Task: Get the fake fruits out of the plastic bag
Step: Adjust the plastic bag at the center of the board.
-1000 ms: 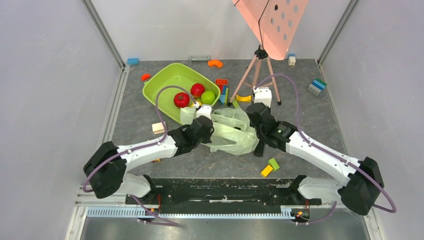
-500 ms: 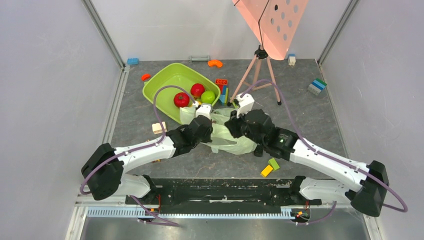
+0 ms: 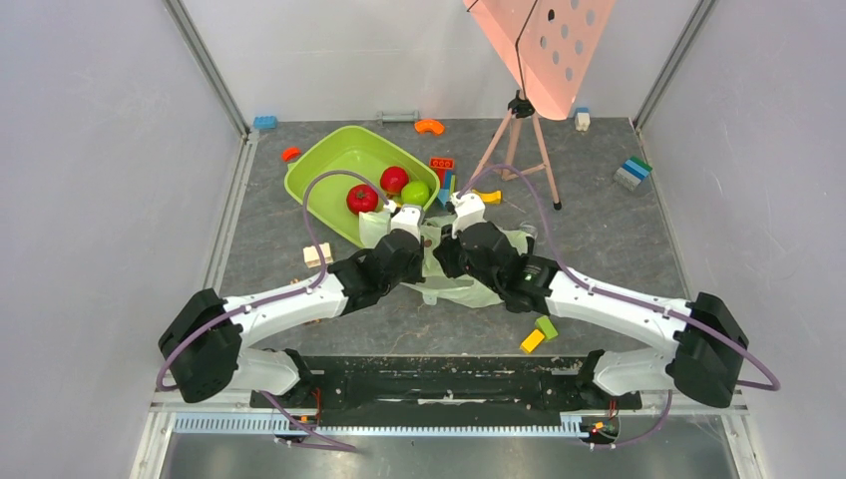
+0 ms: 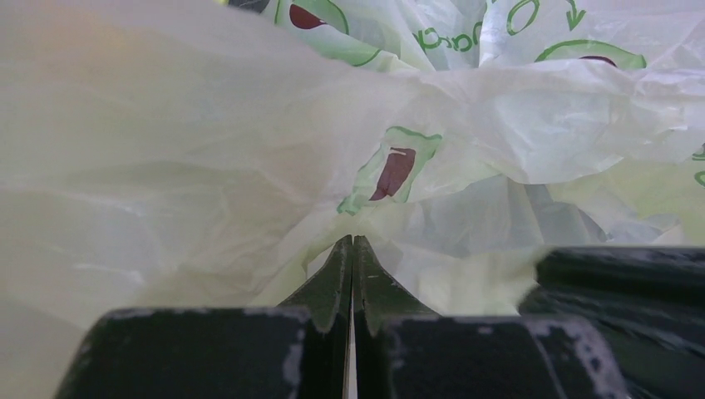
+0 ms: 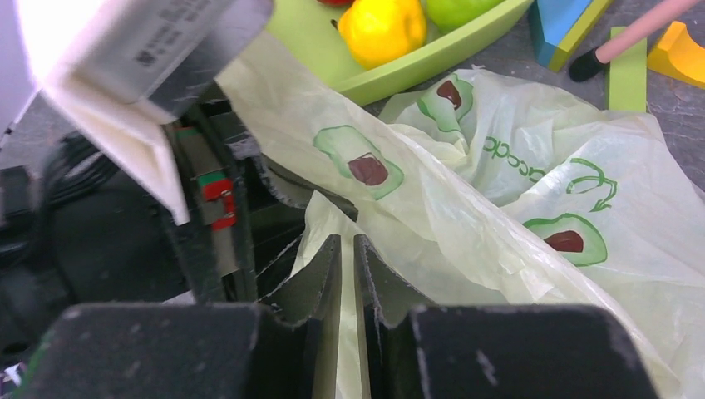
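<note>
— Two grippers are seen; how are they set?
— The left gripper (image 4: 352,249) is clenched on a fold of the bag (image 3: 464,291); the right gripper (image 5: 347,249) is shut but empty, in front of its film.
— Where is the bag found?
— Mid-worktop (image 3: 619,249), just beside the tub's (image 3: 344,160) near corner.

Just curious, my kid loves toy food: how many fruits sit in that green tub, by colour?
Red: 2, the tomato and the apple
Green: 1, a round fruit
Yellow: 1, a yellow fruit
Total: 4
</note>
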Available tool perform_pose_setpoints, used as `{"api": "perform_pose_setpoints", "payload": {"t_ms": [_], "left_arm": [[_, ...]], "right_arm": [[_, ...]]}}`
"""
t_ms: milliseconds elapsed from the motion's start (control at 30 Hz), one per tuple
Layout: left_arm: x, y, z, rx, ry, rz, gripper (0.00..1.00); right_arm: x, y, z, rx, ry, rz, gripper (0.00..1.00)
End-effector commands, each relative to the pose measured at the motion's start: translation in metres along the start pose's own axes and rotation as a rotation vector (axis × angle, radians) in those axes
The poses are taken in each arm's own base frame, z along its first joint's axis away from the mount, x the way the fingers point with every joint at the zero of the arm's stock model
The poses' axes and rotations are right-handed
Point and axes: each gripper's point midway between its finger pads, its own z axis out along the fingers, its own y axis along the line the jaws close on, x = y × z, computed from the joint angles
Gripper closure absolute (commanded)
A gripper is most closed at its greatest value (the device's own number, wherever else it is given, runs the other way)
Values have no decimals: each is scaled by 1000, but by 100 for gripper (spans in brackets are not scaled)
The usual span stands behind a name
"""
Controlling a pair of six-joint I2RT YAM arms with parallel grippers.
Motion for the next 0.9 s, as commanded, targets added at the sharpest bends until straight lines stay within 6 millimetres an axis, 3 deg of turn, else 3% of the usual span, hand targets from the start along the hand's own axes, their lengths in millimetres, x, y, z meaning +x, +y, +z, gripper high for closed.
{"api": "perform_pose_setpoints", "payload": {"t_ms": [0,167,367,567,633,867], "left_arm": [[-15,-6,-3,33,-61,-41,98],[-15,-6,0,29,-60,-37,98],[-15,-5,5,10,-56,-33,98],[-15,-3,6,-3,-55,-27,98],[-15,-4,6,0,-54,-29,98],[-33,-30,4,111,-91,-66,98]], "right_arm": [[-9,-5,12,51,-45,30,88],[23,-21,16,118,48,18,88],[63,-64,14,324,163,-47,88],[77,-101,0,518,202,-111,88],[75,-101,0,507,182,-114,88],[61,-57,22,224,53,-88,86]]}}
